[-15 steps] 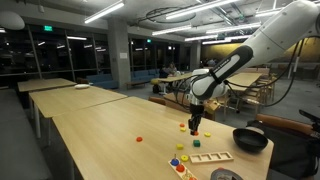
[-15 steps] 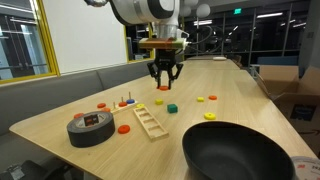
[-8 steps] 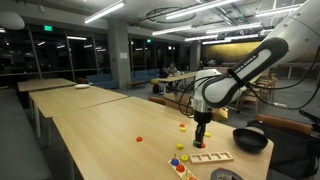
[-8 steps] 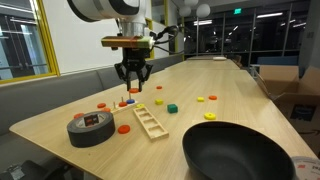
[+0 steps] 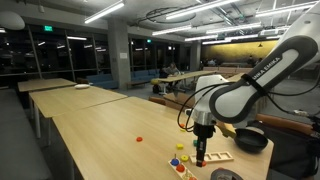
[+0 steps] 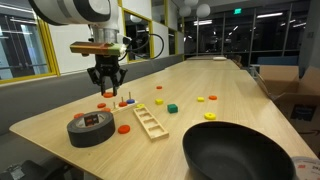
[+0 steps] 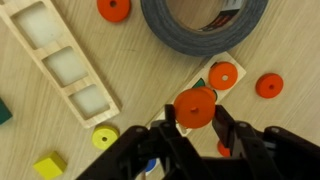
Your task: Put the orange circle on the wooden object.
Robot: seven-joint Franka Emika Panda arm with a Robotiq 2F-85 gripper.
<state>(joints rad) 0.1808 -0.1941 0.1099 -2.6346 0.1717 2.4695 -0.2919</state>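
Observation:
In the wrist view my gripper (image 7: 195, 125) is shut on the orange circle (image 7: 195, 107), a small round disc held between the two fingers above the table. The wooden object (image 7: 60, 65), a pale board with a row of square recesses, lies at the upper left of that view, apart from the gripper. In both exterior views the gripper (image 6: 106, 90) (image 5: 200, 152) hangs low beside the board (image 6: 148, 121) (image 5: 212, 157), near the tape roll.
A grey tape roll (image 6: 90, 127) (image 7: 205, 20) lies beside the gripper. A black bowl (image 6: 240, 150) (image 5: 250, 139) stands by the table edge. Small orange (image 7: 223, 75), red (image 6: 100, 106), yellow (image 7: 104, 137) and green (image 6: 172, 107) pieces are scattered around the board.
The gripper has moved across the table from its middle to the tape roll side of the board.

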